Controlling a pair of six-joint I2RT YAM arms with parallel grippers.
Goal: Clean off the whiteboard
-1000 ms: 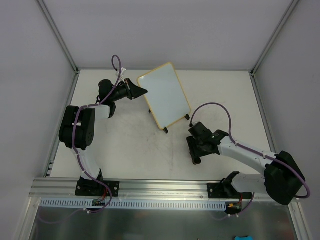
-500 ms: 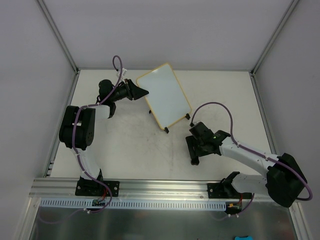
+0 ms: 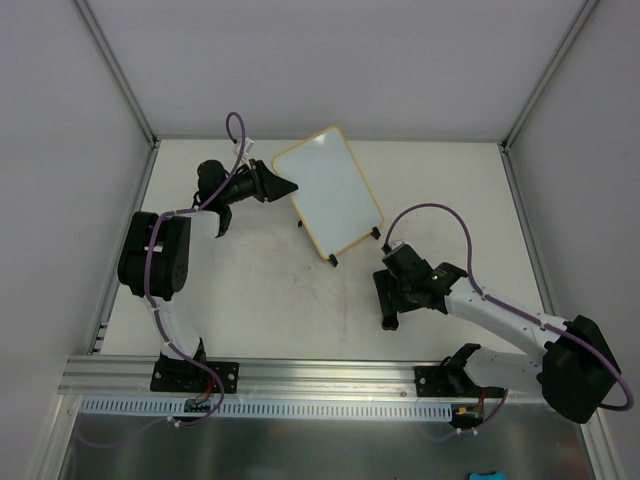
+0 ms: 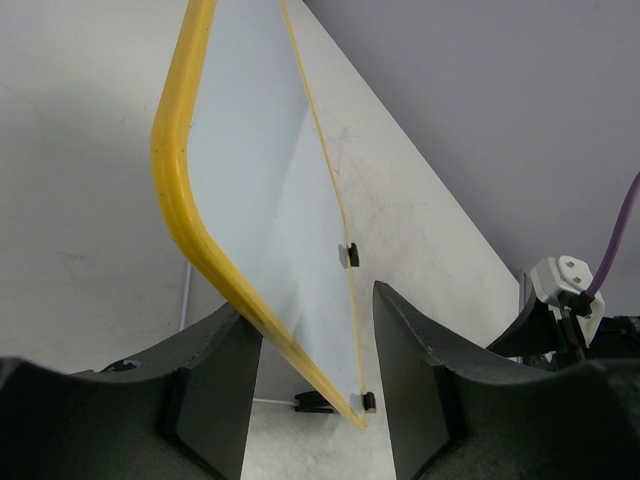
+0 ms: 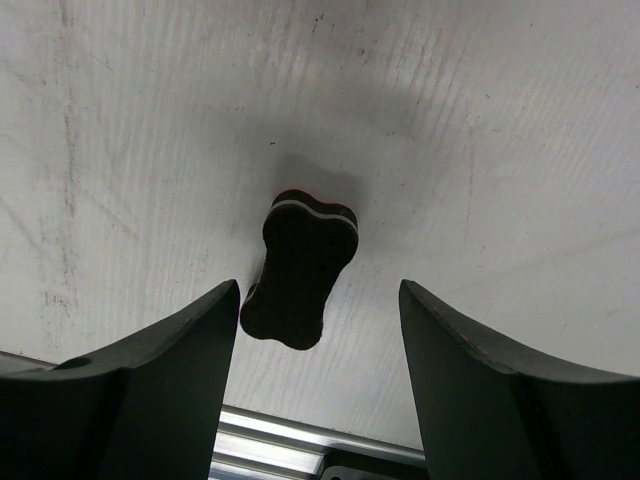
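Observation:
The whiteboard (image 3: 325, 190), a white panel in a yellow frame on two black feet, stands tilted at the table's back middle, and its face looks blank. My left gripper (image 3: 285, 185) is at its left edge. In the left wrist view the yellow frame (image 4: 175, 190) runs between the parted fingers of my left gripper (image 4: 310, 300), with a gap on the right side. My right gripper (image 3: 388, 300) hovers low over the table in front of the board. A small black eraser (image 5: 300, 270) lies flat on the table between the spread fingers of my right gripper (image 5: 318, 285), which do not touch it.
Grey walls enclose the white table (image 3: 260, 300) on three sides. An aluminium rail (image 3: 320, 375) runs along the near edge by the arm bases. Purple cables loop off both wrists.
My left gripper's fingers have parted from the board's frame. The right gripper has opened and drawn back slightly, leaving the eraser on the table. The board has not moved.

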